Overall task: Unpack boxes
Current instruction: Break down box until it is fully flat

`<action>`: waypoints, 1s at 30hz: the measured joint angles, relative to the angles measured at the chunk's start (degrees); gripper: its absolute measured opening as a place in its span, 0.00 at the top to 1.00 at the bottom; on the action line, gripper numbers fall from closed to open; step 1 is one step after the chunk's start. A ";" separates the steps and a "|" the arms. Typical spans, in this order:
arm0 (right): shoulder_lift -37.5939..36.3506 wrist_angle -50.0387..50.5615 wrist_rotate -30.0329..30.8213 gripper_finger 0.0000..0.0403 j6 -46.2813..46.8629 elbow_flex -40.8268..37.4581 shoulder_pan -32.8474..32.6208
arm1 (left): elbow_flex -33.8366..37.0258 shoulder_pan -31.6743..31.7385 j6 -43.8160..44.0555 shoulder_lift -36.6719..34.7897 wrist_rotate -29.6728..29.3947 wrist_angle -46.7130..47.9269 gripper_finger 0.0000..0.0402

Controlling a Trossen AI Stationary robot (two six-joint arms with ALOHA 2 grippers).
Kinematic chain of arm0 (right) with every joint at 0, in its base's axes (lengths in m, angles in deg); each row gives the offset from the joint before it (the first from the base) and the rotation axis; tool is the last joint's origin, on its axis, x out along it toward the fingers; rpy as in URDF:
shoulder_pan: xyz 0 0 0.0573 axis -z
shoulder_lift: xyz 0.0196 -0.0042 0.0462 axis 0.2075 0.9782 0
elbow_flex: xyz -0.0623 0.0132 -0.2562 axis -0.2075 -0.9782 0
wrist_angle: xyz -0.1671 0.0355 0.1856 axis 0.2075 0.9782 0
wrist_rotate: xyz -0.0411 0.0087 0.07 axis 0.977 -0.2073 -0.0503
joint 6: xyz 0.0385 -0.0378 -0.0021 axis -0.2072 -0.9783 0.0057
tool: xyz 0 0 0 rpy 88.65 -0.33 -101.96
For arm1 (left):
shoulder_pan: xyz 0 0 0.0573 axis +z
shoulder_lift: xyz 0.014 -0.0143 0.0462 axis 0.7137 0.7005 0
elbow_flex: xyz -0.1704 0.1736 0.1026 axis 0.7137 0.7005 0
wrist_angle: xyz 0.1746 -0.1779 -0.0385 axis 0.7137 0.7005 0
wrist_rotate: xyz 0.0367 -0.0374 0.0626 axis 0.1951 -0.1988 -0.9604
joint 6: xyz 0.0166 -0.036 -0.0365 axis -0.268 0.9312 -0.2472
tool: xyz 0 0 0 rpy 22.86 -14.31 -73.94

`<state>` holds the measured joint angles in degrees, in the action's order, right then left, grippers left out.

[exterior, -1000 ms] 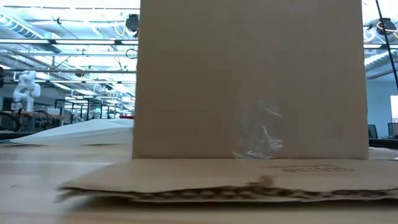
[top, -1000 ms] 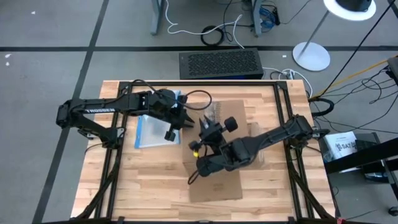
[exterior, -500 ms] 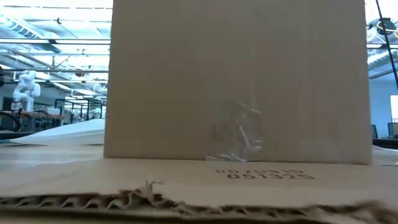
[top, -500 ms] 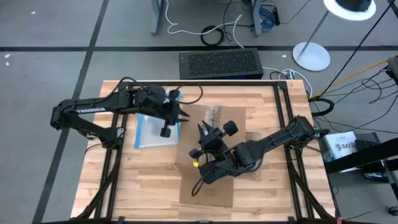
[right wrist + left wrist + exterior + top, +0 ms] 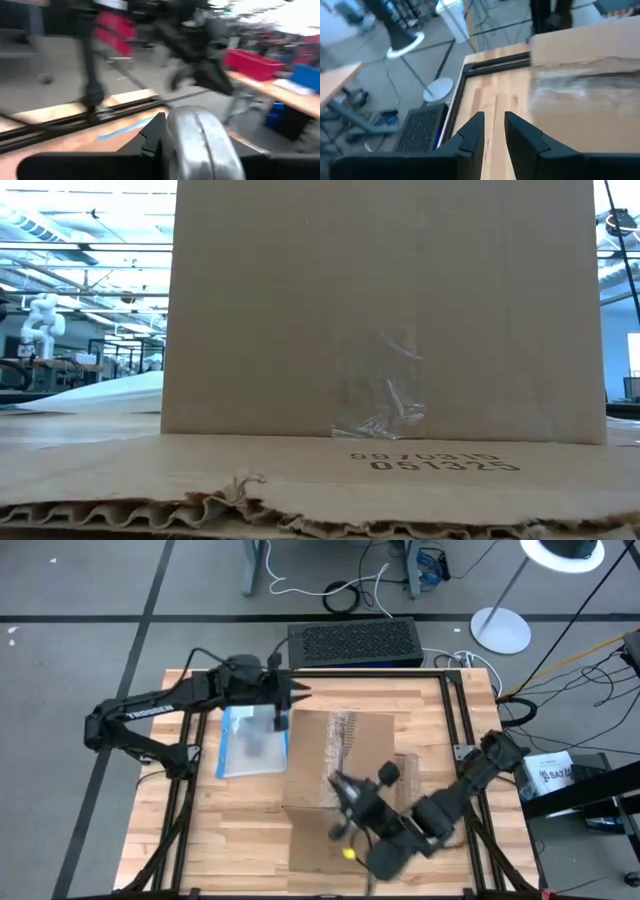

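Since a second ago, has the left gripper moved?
Yes. In the high view the left gripper has drawn back toward the black grille-topped unit, away from the carton.

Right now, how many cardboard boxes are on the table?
1. The cardboard box sits in the middle of the table, with a flap lying flat toward the front. More could be hidden behind it.

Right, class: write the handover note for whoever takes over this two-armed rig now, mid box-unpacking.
Left gripper: slightly open, empty, at the wooden table's far edge beside the plain brown cardboard carton.
Right gripper: over the carton's near edge; silvery rounded thing close against it, grip unclear.
Carton: mid-table, clear tape strip on top, one flap flat on the table.
Done: clear blue-edged plastic pouch lies beside the carton.
Left: contents unseen; check under the already open, upturned carton.
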<state>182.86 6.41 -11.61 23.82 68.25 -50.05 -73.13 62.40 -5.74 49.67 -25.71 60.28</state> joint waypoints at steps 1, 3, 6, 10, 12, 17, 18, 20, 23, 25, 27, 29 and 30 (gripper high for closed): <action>-0.06 -0.42 -1.36 0.84 0.08 0.00 -1.12 | 0.00 1.08 0.98 0.41 0.13 -0.13 0.80; -0.08 -0.20 -2.82 0.84 1.40 0.00 -3.27 | 0.00 3.09 2.11 1.29 0.17 -0.66 0.80; -0.08 0.54 -7.06 0.84 4.57 0.00 -5.59 | -0.02 5.54 2.66 2.86 0.15 -0.71 0.80; -0.10 2.44 -10.09 0.84 10.50 0.00 -8.38 | -0.02 8.57 2.69 5.13 -1.23 -1.32 0.80; -0.10 4.54 -12.13 0.84 14.17 0.00 -9.79 | -0.02 10.18 2.68 6.01 -1.43 -2.42 0.80; -0.04 12.97 -19.68 0.84 27.64 0.00 -12.48 | -0.02 13.72 2.64 7.63 -0.90 -4.41 0.80; 0.13 15.09 -21.29 0.84 30.97 0.02 -12.77 | -0.02 14.54 2.62 7.79 0.17 -4.85 0.80; 0.73 20.92 -24.95 0.84 38.36 0.02 -13.09 | -0.02 16.22 2.65 8.08 2.42 -5.36 0.80; 2.08 29.70 -30.95 0.84 49.52 0.02 -12.95 | -0.09 18.01 3.58 8.86 5.40 -5.64 0.80; 2.86 34.93 -33.77 0.84 55.62 0.02 -12.54 | -0.09 18.71 4.27 9.45 7.45 -5.51 0.80; 3.60 38.55 -35.07 0.84 60.24 0.02 -12.05 | -0.09 19.22 4.20 9.84 9.59 -4.64 0.80; 4.27 41.04 -36.12 0.84 62.82 0.02 -11.43 | -0.09 19.53 4.21 10.46 11.16 -3.89 0.80; 4.59 42.10 -36.87 0.84 63.72 0.02 -11.13 | -0.09 19.65 4.21 10.74 12.54 -3.12 0.80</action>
<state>187.44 48.50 -48.48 87.54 68.28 -61.18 -73.22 82.05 -1.53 60.40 -13.17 57.15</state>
